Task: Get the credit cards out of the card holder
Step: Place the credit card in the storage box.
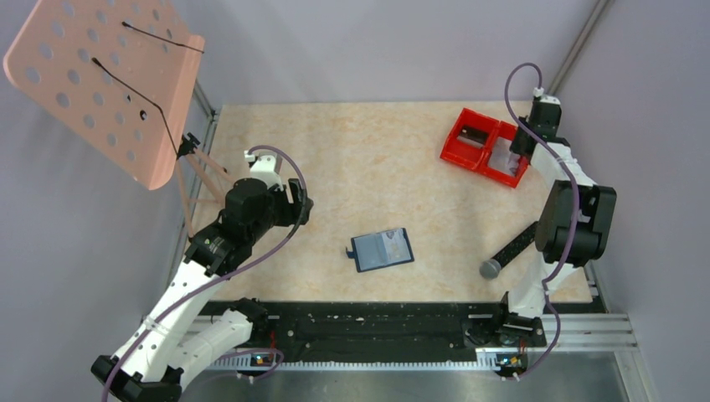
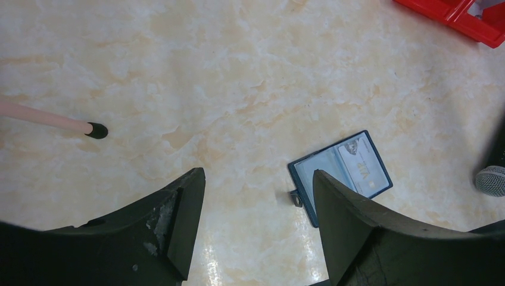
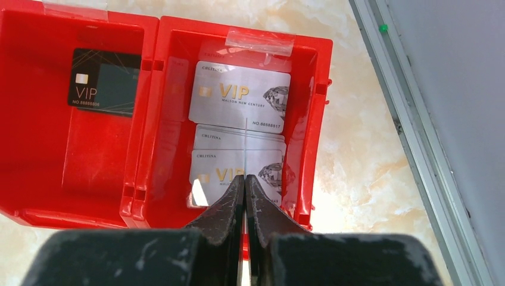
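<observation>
The card holder [image 1: 382, 249] lies open on the table's middle, navy rim and pale inner faces up. A pale credit card [image 2: 364, 170] sits in its right half. My left gripper [image 2: 257, 179] hovers open to the left of the card holder [image 2: 324, 170], nothing between its fingers. My right gripper [image 3: 245, 177] is over the red bin's right compartment, shut on a thin credit card [image 3: 245, 143] that shows edge-on. Silver credit cards [image 3: 239, 98] lie in that compartment, and a black one [image 3: 104, 82] lies in the left one.
The red two-compartment bin [image 1: 456, 146] stands at the back right. A black microphone with a grey head [image 1: 491, 269] rests near the right arm's base. A pink perforated board [image 1: 100, 75] on thin legs [image 2: 41, 117] stands at the far left.
</observation>
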You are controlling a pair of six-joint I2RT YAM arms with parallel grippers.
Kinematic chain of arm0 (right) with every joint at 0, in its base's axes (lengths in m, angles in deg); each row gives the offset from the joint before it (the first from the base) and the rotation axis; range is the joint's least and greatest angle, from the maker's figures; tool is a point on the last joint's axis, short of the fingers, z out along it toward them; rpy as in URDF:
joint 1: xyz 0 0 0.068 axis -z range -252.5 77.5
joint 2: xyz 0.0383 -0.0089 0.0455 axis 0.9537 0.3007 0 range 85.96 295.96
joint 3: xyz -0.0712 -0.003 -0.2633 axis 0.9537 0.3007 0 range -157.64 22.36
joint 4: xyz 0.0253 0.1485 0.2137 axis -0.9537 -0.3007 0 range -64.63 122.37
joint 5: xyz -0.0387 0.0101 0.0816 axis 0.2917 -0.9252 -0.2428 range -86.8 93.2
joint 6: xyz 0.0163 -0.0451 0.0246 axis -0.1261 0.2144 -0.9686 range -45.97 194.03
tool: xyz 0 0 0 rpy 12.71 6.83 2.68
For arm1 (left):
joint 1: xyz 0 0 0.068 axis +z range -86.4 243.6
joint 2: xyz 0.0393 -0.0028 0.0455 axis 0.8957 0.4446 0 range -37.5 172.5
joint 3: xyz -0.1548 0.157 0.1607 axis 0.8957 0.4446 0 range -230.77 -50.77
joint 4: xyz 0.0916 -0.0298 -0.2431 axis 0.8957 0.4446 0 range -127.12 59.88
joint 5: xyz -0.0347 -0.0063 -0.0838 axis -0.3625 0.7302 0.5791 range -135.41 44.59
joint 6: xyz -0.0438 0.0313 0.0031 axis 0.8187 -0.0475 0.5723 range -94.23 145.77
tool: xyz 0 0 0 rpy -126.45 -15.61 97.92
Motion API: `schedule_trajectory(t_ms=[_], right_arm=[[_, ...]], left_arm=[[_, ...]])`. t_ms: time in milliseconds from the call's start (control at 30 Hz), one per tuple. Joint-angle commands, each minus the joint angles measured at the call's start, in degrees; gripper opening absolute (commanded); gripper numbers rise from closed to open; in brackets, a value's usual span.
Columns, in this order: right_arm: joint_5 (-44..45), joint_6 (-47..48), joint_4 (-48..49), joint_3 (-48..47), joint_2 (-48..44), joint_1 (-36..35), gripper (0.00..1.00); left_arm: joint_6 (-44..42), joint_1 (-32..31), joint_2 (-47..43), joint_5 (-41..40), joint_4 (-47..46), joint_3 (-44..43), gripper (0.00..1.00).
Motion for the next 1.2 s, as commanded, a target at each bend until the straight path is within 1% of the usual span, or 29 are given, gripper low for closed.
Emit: schedule_trajectory(t_ms=[0, 133, 300, 500, 767, 1000, 1167], right_arm=[[0.16, 0.43, 1.53, -3.69, -1.37, -0.31, 0.0], [-1.1, -0.44, 1.63, -5.45, -0.94, 0.18, 0.0], [-5.3, -3.83, 4.15, -5.86, 0.12, 2.18, 0.0], [-11.53, -7.66, 5.14, -6.78, 3.63, 4.52, 0.0], [-19.72, -12.95, 11.3, -5.25, 6.8, 9.05, 0.0], [-22.39, -14.46, 11.61, -6.46, 10.35, 10.52, 0.0], [-22.52, -15.71, 12.9, -6.18, 11.98, 10.61, 0.0]], left_arm=[[-0.58, 0.26, -0.35, -0.34, -2.36, 0.49, 0.72], [-0.69, 0.32, -0.3, -0.5, -2.44, 0.5, 0.72], [-0.69, 0.43, -0.25, -0.42, -2.64, 0.5, 0.72], [-0.7, 0.46, -0.04, -0.59, -2.5, 0.57, 0.72], [-0.87, 0.63, 0.55, -0.77, -2.64, 0.5, 0.72], [-0.71, 0.87, 1.06, -0.29, -2.84, 0.37, 0.72], [-0.56, 1.03, 1.52, 0.35, -3.15, 0.31, 0.72]])
